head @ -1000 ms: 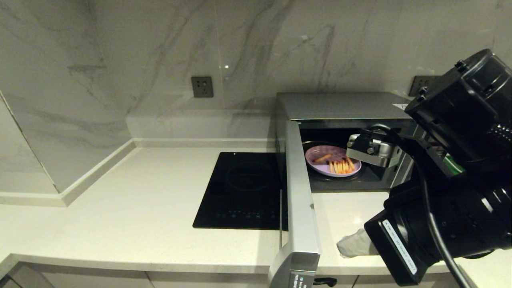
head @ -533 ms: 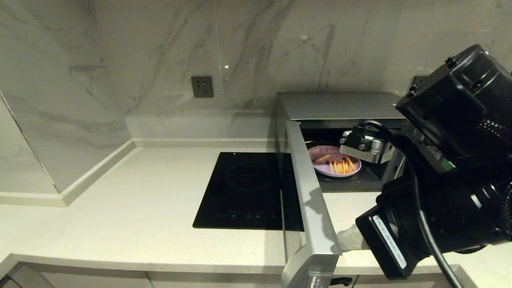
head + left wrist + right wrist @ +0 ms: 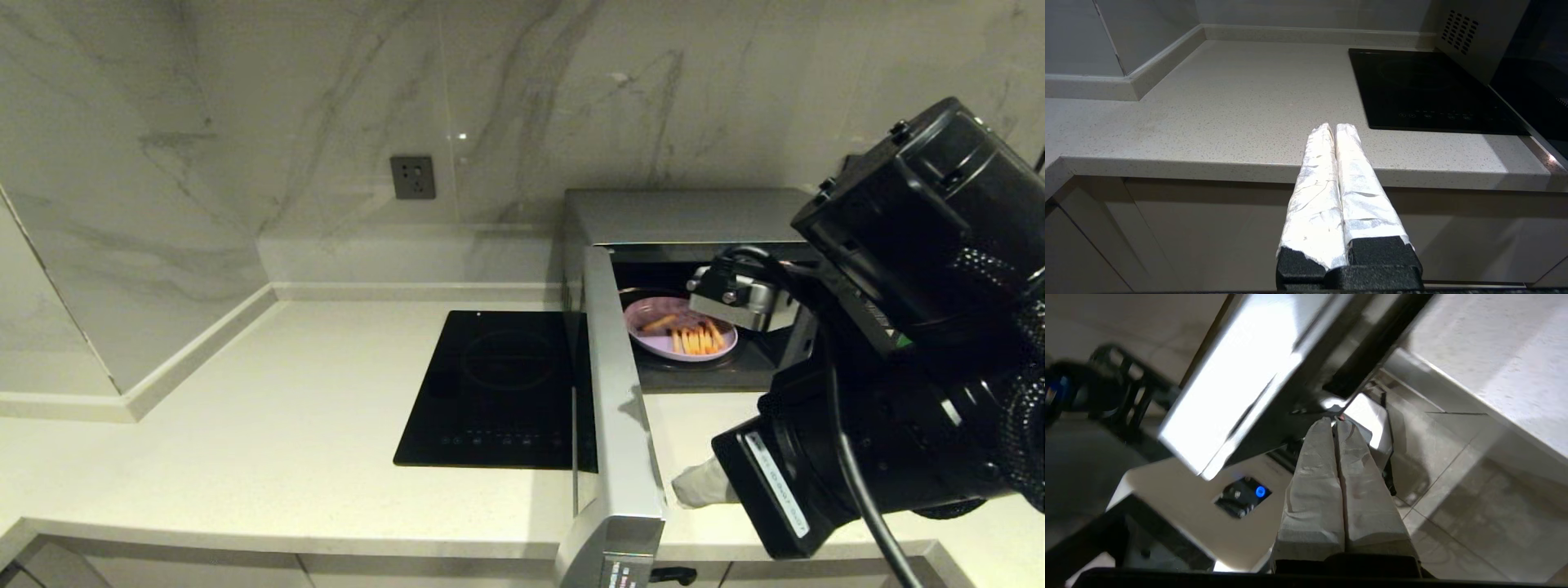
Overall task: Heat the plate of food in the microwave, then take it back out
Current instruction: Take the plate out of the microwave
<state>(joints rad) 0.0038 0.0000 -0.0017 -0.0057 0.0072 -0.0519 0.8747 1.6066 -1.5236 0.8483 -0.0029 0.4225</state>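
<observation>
The microwave (image 3: 694, 214) stands on the counter with its door (image 3: 614, 392) swung open toward me. Inside, on the turntable, sits the lavender plate of food (image 3: 653, 314) with orange-yellow sticks (image 3: 694, 337). My right gripper (image 3: 679, 490) is shut and empty, its wrapped fingertips just right of the door's free end, on its inner side. In the right wrist view the right gripper (image 3: 1334, 422) points at the lower edge of the silver door (image 3: 1241, 375). My left gripper (image 3: 1334, 125) is shut and empty, parked low before the counter's front edge.
A flat black induction cooktop (image 3: 498, 384) lies left of the microwave, partly behind the open door. Pale counter (image 3: 286, 425) stretches to the left wall. A wall socket (image 3: 412, 177) sits above. My right arm's bulk covers the microwave's right side.
My right arm has shifted left. The door's free end swung a little toward the microwave half a second ago and now stands nearly where it was.
</observation>
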